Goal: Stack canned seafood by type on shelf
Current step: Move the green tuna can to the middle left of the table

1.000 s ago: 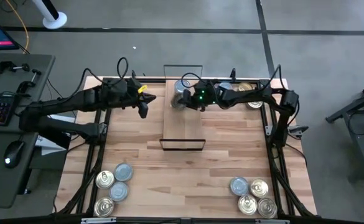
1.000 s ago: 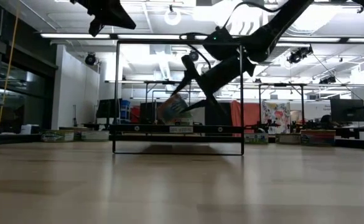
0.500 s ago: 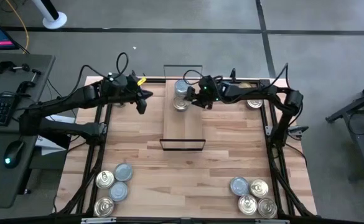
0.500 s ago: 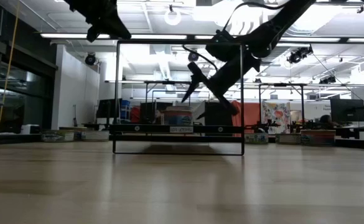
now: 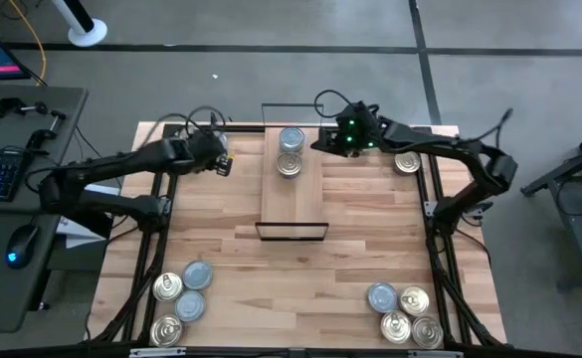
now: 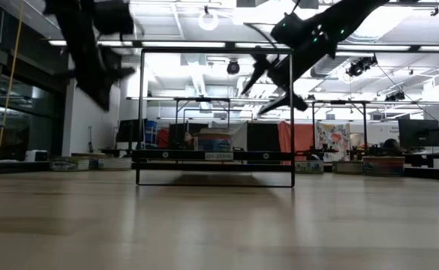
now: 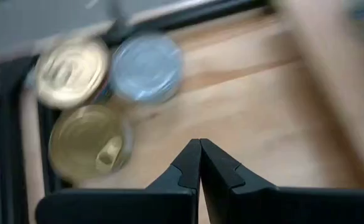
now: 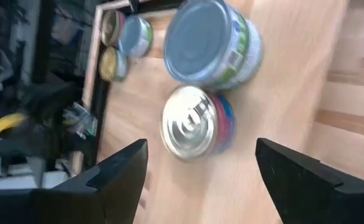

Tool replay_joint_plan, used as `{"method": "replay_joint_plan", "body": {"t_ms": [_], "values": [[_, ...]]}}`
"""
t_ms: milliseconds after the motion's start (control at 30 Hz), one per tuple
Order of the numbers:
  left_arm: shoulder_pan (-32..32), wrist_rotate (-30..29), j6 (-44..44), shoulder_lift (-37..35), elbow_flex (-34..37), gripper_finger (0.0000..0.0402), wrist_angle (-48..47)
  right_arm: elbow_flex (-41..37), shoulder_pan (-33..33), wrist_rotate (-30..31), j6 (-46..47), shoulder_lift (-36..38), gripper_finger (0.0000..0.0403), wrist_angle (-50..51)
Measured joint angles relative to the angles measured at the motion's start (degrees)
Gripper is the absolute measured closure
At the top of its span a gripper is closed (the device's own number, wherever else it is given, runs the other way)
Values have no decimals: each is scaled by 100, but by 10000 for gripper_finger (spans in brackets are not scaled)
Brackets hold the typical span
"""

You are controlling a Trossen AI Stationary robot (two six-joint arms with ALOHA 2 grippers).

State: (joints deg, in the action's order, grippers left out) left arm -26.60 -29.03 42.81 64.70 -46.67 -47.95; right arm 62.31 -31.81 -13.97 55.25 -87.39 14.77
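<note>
light-wood shelf (image 5: 292, 194) lies mid-bench with two tins (image 5: 291, 149) one behind the other at its far end, a blue-topped one and a silver-topped one. i have the right gripper (image 5: 322, 141) just right of them, jaws spread and empty. my left gripper (image 5: 223, 165) hovers left of the shelf, jaws clenched on nothing.
</note>
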Motion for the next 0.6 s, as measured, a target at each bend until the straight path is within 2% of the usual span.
{"method": "replay_joint_plan", "body": {"t_ms": [100,300,500,600], "values": [[-267,-108,626,164,386,402,529,-1,-9,62,-32,272,115,219],[-682,-943,771,535,748,402,1538,-1,-9,139,-130,547,114,274],[-801,-1448,1738,848,996,402,1573,-1,-9,40,-132,563,114,420],[-823,-1671,1818,888,1087,402,1854,-1,-7,41,-133,563,114,430]]}}
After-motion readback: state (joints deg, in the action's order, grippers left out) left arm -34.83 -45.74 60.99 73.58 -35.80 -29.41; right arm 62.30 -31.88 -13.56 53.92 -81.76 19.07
